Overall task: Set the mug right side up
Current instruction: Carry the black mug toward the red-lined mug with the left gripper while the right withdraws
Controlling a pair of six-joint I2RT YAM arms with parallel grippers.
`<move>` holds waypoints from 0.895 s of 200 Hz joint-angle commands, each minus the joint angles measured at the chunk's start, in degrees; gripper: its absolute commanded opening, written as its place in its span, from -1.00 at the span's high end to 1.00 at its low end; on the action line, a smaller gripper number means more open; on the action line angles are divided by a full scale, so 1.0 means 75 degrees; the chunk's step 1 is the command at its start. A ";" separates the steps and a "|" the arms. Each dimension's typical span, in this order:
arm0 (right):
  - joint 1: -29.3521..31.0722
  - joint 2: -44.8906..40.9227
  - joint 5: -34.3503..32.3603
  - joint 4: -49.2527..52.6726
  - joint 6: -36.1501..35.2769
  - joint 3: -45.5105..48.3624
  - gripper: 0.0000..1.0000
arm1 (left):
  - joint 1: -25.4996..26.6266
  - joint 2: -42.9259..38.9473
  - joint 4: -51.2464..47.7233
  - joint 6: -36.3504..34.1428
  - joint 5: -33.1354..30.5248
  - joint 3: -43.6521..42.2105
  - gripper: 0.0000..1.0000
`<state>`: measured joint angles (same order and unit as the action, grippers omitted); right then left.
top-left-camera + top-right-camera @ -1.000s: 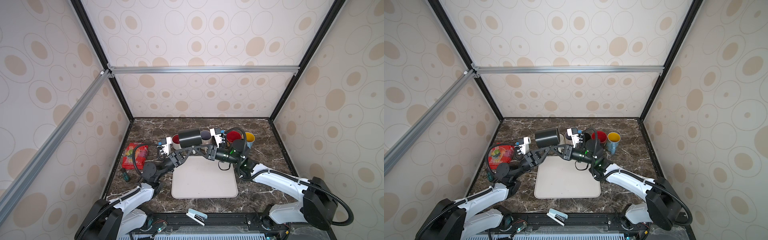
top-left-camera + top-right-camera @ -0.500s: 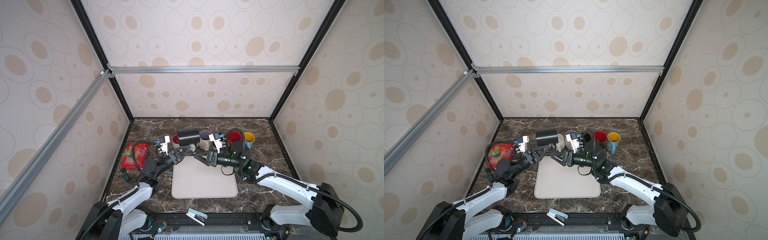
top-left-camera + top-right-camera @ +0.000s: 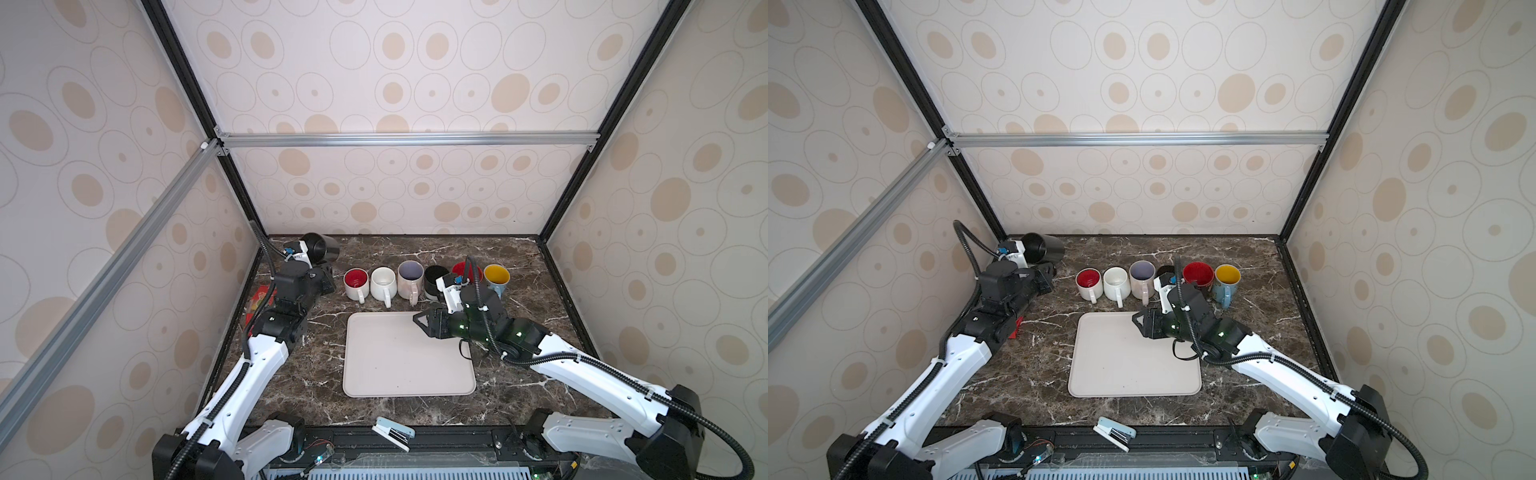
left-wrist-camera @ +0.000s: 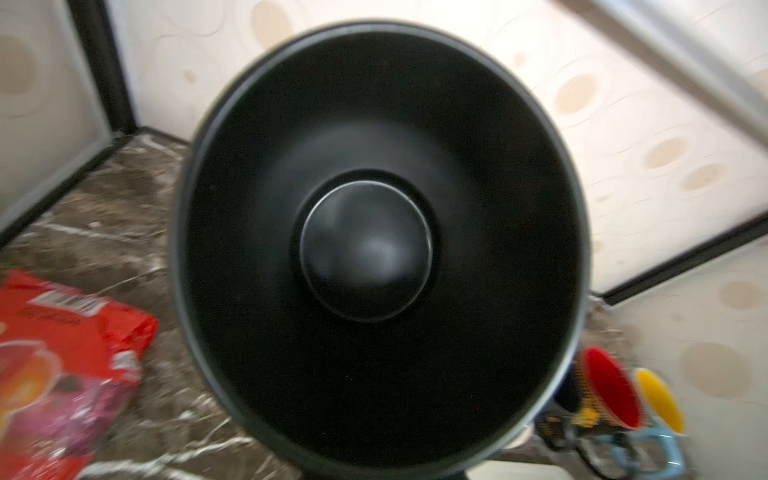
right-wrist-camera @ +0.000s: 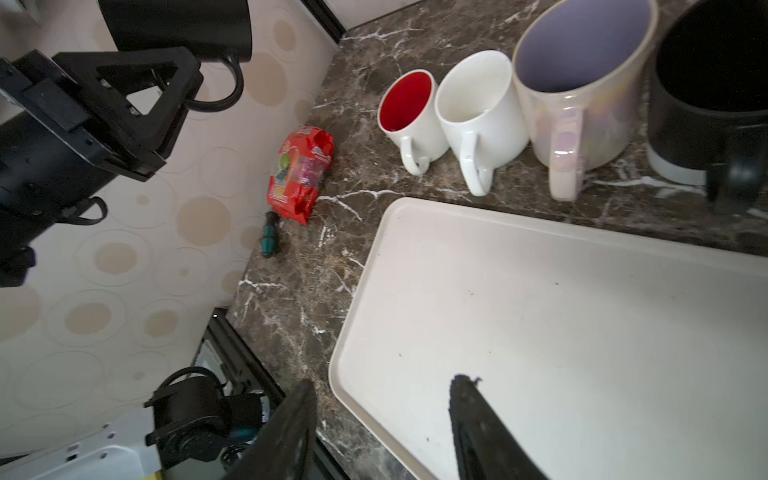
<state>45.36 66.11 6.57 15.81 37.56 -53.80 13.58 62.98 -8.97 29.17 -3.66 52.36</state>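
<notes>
**Mug lifted and lying sideways in the air; uprighting and set-down are not done yet**

At the far left, your left gripper (image 3: 322,269) is holding the black mug (image 3: 319,248) in the air near the back corner, with its jaws pressed together on the mug, close to the handle as far as I can tell. The mug is lying on its side, and its mouth is facing the left wrist camera, so I am judging the turn as about half done.

Next to it, six other mugs (image 3: 409,279) are standing in a row, all mouth up.

In front of them, the tray (image 3: 374,376) is lying bare.

Above its right part, your right gripper (image 3: 420,323) is hovering with jaws apart, holding nothing.

You are left with tilting the mouth upward, setting the mug down and releasing it.
</notes>
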 commanded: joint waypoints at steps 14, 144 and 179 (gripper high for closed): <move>0.0040 -0.0066 -0.0791 0.1085 -0.0665 -0.0226 -0.07 | 0.0001 0.0394 -0.1494 -0.1214 -0.0973 0.1193 1.00; -0.0165 -0.0450 -0.0982 0.1032 -0.1125 0.0376 -0.08 | -0.0020 0.1231 -0.2308 -0.1688 -0.0860 0.1876 1.00; -0.0199 -0.0543 -0.1051 0.1177 -0.1165 0.0419 -0.08 | -0.0033 0.1350 -0.1970 -0.1633 -0.0894 0.1558 1.00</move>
<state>44.23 63.13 -0.67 23.20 30.06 -51.66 13.58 73.45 -29.69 17.78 -9.32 63.81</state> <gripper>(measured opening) 0.539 0.170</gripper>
